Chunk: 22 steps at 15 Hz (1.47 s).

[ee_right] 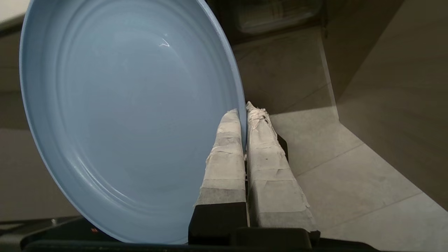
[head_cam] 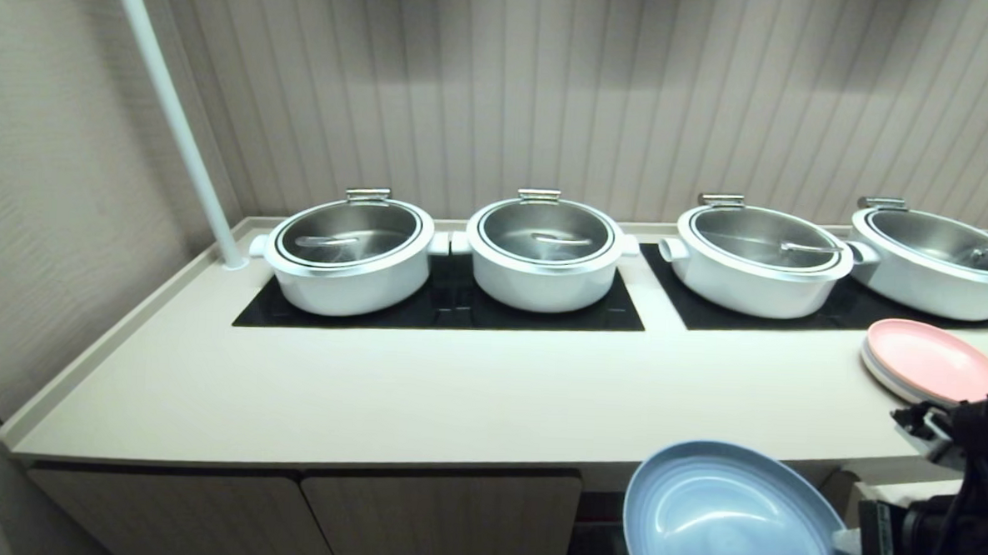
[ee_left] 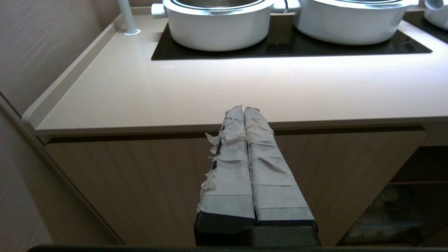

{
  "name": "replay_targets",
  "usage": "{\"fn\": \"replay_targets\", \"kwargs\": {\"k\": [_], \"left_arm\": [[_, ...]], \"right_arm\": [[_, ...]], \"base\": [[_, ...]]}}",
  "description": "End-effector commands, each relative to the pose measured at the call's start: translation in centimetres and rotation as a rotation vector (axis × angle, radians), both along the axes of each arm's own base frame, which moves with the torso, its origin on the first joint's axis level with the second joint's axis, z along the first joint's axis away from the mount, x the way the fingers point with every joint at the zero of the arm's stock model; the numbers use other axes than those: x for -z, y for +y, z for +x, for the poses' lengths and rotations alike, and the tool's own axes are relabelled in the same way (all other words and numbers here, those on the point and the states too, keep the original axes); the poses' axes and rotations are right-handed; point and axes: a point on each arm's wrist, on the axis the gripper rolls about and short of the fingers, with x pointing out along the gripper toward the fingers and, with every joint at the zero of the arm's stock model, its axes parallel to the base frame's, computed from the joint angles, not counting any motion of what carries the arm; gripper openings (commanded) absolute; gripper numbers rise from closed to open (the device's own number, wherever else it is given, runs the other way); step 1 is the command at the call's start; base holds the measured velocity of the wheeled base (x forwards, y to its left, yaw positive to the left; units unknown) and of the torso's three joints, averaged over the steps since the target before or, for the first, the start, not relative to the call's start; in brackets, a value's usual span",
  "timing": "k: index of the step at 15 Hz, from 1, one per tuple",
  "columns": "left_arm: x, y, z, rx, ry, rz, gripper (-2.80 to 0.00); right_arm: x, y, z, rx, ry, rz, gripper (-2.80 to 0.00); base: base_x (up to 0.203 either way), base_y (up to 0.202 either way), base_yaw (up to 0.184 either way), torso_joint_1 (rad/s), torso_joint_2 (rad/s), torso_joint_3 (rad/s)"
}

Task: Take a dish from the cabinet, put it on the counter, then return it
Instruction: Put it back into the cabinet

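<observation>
The dish (head_cam: 725, 521) is a light-blue plate, held tilted in the air just in front of the counter's (head_cam: 422, 391) front edge, at the lower right of the head view. My right gripper (ee_right: 244, 108) is shut on the rim of the dish (ee_right: 122, 115), one taped finger on each side. Behind the dish is the cabinet's dark open compartment (head_cam: 596, 528), beside the ribbed beige cabinet doors (head_cam: 442, 517). My left gripper (ee_left: 244, 109) is shut and empty, parked before a cabinet door (ee_left: 140, 182) just below the counter (ee_left: 245, 87).
Several white lidded pots (head_cam: 349, 254) stand on black cooktop panels (head_cam: 451, 309) along the back of the counter. A stack of plates with a pink one uppermost (head_cam: 932, 363) lies at the counter's right end. A white pole (head_cam: 175, 122) rises at the back left corner.
</observation>
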Motion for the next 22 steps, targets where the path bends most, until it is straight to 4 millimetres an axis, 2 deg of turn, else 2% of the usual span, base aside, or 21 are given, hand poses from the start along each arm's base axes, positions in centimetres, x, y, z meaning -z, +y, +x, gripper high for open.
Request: {"fn": "replay_targets", "kwargs": {"k": [1, 13, 22], "left_arm": [[0.0, 0.0, 0.0, 0.0, 0.0, 0.0, -2.8], [0.0, 0.0, 0.0, 0.0, 0.0, 0.0, -2.8], [0.0, 0.0, 0.0, 0.0, 0.0, 0.0, -2.8]], "right_arm": [[0.6, 0.0, -0.9, -0.015, 0.019, 0.005, -2.8], [2.2, -0.1, -5.9, -0.124, 0.021, 0.001, -2.8], [2.5, -0.4, -6.6, -0.121, 0.027, 0.002, -2.8]], "base": [[0.0, 0.0, 0.0, 0.0, 0.0, 0.0], [0.0, 0.0, 0.0, 0.0, 0.0, 0.0], [0.0, 0.0, 0.0, 0.0, 0.0, 0.0]]}}
